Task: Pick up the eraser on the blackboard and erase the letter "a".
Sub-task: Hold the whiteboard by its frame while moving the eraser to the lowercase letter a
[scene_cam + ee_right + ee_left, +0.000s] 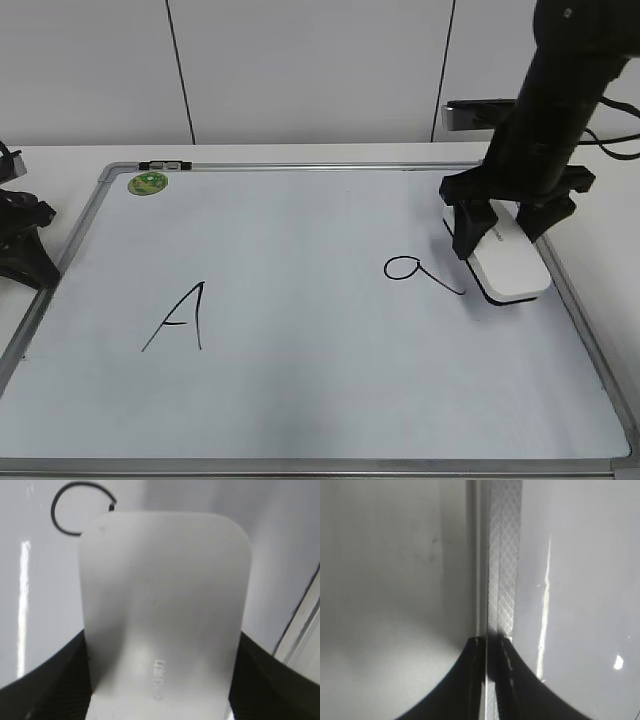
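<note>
- White desk [60, 160] under a pale panelled wall carries the blackboard [300, 400], which fills most of my exterior view.
- My right claw [505, 232] is clamped on the eraser [508, 262], its fingers [50, 685] pressing both long sides; the eraser is held above the board near the desk's right edge.
- I see the letter "a" [412, 271] just beside the eraser, its tail reaching the eraser's near corner, ink intact.
- A capital A [180, 318] sits toward the left edge, a green magnet [148, 183] at the board's far-left corner.
- My left claw [491, 645] rests at the left edge over the frame, fingers pressed together.
</note>
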Controlling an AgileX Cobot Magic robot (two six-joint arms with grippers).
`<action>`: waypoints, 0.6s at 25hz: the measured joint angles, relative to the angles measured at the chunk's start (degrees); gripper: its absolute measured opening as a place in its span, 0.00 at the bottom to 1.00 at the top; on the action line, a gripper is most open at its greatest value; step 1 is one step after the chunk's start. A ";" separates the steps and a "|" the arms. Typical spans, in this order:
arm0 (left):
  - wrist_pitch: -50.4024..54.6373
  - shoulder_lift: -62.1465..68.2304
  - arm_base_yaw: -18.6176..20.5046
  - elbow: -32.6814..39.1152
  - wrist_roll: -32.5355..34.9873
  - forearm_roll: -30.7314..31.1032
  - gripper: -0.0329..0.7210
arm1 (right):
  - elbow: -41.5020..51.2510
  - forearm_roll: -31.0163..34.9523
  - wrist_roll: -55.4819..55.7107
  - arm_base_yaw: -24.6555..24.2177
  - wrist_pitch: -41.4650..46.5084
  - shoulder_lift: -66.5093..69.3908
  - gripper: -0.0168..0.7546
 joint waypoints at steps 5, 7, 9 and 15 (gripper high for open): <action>-0.09 0.00 0.00 0.00 0.00 0.00 0.08 | -9.93 -2.27 -1.43 0.03 0.89 8.31 0.70; -0.09 0.00 0.00 0.00 0.00 0.00 0.08 | -11.45 -2.39 -2.20 0.03 1.23 10.64 0.70; -0.09 0.00 0.00 0.00 0.00 0.00 0.08 | -12.02 -2.49 -2.32 0.03 1.23 12.22 0.70; -0.09 0.00 0.00 0.00 0.00 0.00 0.08 | -12.02 -2.51 -2.95 0.03 1.23 14.36 0.70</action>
